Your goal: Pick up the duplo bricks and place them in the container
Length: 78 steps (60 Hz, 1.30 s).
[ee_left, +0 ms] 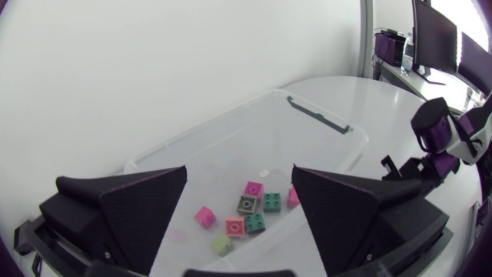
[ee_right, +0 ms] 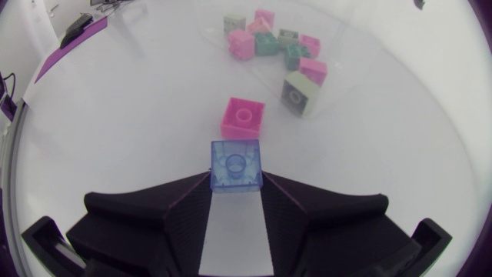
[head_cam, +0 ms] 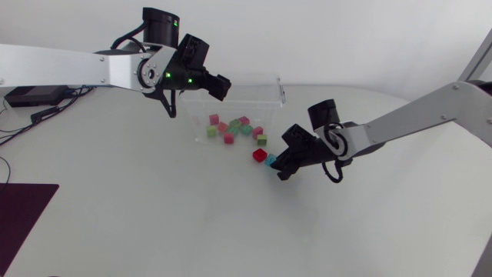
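Note:
A clear plastic container [head_cam: 273,88] stands at the back of the table, with several duplo bricks [head_cam: 231,129] in pink, green and red inside it. My left gripper [head_cam: 219,85] hangs open over the container [ee_left: 323,119], its fingers empty above the bricks [ee_left: 250,211]. In front of the container lies a red brick [head_cam: 259,155], pink in the right wrist view [ee_right: 243,117]. Right beside it, a translucent blue brick [ee_right: 236,165] sits on the table between the fingers of my right gripper [ee_right: 236,182], which is shut on it [head_cam: 270,160]. My right gripper [head_cam: 280,163] is low at the table.
A dark purple mat [head_cam: 23,211] covers the table's front left corner. A black device with cables [head_cam: 34,96] lies at the back left. My right arm [ee_left: 438,142] shows beyond the container in the left wrist view.

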Each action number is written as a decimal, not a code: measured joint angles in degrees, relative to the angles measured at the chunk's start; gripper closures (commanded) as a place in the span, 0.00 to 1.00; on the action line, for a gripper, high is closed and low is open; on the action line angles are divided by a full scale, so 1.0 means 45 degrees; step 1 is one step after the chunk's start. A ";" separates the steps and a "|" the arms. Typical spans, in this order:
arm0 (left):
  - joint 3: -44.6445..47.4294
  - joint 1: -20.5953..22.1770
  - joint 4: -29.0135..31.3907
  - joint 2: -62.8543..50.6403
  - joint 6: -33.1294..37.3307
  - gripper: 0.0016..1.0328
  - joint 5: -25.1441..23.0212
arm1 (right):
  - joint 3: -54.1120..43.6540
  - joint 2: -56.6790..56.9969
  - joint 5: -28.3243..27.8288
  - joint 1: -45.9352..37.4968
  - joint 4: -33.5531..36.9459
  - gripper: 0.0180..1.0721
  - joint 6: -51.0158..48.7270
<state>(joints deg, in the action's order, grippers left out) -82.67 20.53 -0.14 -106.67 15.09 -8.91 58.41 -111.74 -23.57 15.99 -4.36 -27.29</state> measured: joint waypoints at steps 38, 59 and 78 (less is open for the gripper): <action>0.2055 0.1787 0.1389 -0.1064 0.1467 0.07 -0.0583 | 0.1122 0.4027 0.0073 -0.0559 0.1209 0.71 0.1141; 0.2263 0.2395 0.1273 -0.1622 0.1462 0.07 -0.0578 | 0.4945 0.1365 0.0539 -0.0146 0.1311 0.71 0.2079; 0.2555 0.2574 0.0612 -0.2006 0.1258 0.07 -0.0160 | 0.6761 -0.0670 0.1069 0.0403 0.1642 0.05 0.2555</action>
<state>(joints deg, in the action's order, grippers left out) -71.18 32.12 2.61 -115.70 20.75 -9.63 88.84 -114.76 -18.76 17.80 3.03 -15.79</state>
